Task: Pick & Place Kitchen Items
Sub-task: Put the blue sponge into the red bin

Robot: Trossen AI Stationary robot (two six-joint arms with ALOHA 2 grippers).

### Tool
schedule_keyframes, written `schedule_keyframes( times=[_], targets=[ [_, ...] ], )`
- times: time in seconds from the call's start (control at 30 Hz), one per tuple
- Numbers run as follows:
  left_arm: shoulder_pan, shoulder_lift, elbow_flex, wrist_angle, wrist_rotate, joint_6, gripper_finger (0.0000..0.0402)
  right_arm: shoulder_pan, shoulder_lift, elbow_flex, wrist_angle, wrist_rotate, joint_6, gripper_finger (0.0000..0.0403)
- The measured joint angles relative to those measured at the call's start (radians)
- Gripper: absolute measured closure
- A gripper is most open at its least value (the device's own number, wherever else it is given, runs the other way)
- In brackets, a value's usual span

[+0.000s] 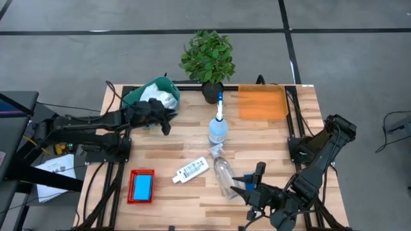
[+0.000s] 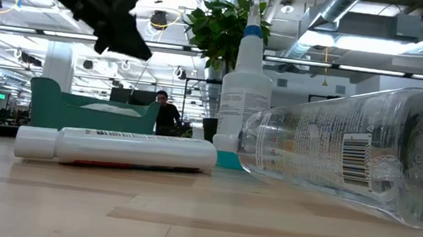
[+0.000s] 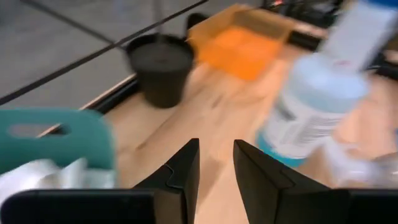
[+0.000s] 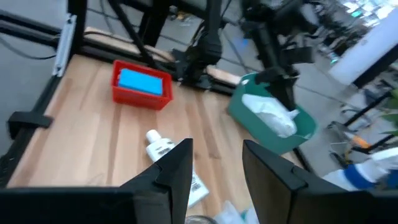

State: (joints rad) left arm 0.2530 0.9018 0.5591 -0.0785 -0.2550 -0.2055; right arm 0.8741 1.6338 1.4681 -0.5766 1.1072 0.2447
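A clear spray bottle [image 1: 218, 127] with a blue nozzle stands upright at the table's middle. A second clear bottle [image 1: 225, 176] lies on its side nearer the front, beside a small white labelled bottle [image 1: 191, 170], also on its side. A blue sponge [image 1: 141, 186] lies in a red tray. A white cloth [image 1: 164, 97] sits in a green bin [image 1: 144, 93]. My left gripper [image 1: 166, 125] hovers open just right of the bin, its fingers [image 3: 180, 171] bare. My right gripper [image 1: 247, 186] is open above the table beside the lying clear bottle, nothing between its fingers [image 4: 177, 165].
A leafy plant in a black pot [image 1: 207, 61] stands at the far edge, with an orange tray [image 1: 262, 102] to its right. The red tray [image 1: 131, 174] sits front left. Bare wood lies between the bin and the red tray.
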Motion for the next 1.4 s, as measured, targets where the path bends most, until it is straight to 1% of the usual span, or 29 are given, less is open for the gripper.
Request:
schedule_keyframes(
  times=[0.17,0.27,0.4,0.47,0.57,0.67,0.9,1.1,1.2,1.27,1.4],
  targets=[
    [-0.134,0.010,0.000,0.125,0.000,-0.030,0.0306,0.016,0.000,0.000,0.000,0.120,0.001,0.0269],
    [-0.213,0.005,0.000,0.189,0.001,0.024,0.0306,0.030,0.000,0.000,-0.001,0.189,0.007,0.0269],
    [-0.311,-0.042,0.001,0.208,0.046,0.108,0.0306,0.051,0.000,0.000,-0.032,0.256,0.008,0.0269],
    [-0.355,-0.066,0.000,0.207,0.046,0.129,0.0306,0.060,0.000,0.000,-0.051,0.283,0.009,0.0269],
    [-0.405,-0.095,0.000,0.214,0.046,0.169,0.0306,0.068,-0.001,0.000,-0.060,0.290,0.010,0.0269],
    [-0.434,-0.098,0.000,0.219,0.046,0.200,0.0306,0.067,-0.001,0.000,-0.060,0.282,0.010,0.0269],
    [-0.445,-0.086,0.000,0.254,0.046,0.207,0.0306,0.066,-0.001,0.000,-0.070,0.274,0.019,0.0269],
    [-0.445,-0.078,0.000,0.265,0.046,0.209,0.0306,0.060,-0.001,0.000,-0.112,0.224,0.073,0.0269],
    [-0.445,-0.076,0.000,0.263,0.047,0.209,0.0306,0.050,-0.001,0.000,-0.180,0.164,0.116,0.0269],
    [-0.445,-0.076,0.000,0.269,0.047,0.209,0.0306,0.038,-0.001,0.000,-0.263,0.093,0.169,0.0269],
    [-0.445,-0.076,0.000,0.269,0.047,0.209,0.0306,0.002,0.000,0.000,-0.473,-0.134,0.351,0.0269]
  ],
)
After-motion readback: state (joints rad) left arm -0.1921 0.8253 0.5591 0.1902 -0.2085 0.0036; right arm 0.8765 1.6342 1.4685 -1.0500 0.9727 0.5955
